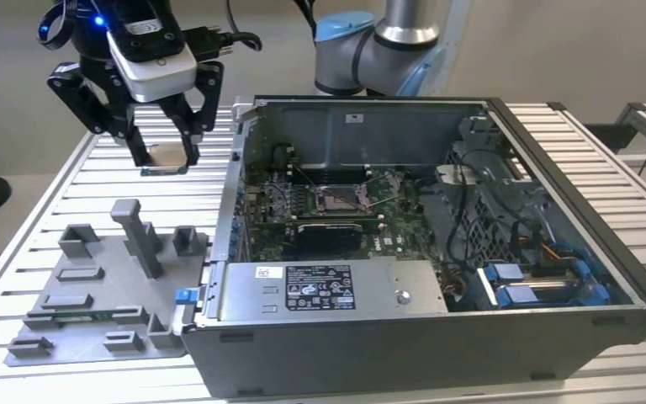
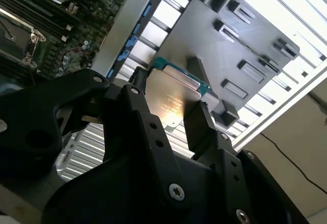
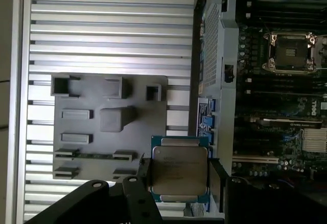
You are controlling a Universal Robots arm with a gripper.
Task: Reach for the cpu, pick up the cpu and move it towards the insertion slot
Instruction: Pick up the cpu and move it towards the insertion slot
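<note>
The hand is clenched on the cpu, lifted clear of the grey fixture plate; the insertion slot, toward four o'clock, remains unreached

The cpu in my matt black fingers has a dull, brushed metal top. The bench is ribbed, pale metal; the fixture plate matt grey plastic.
</note>
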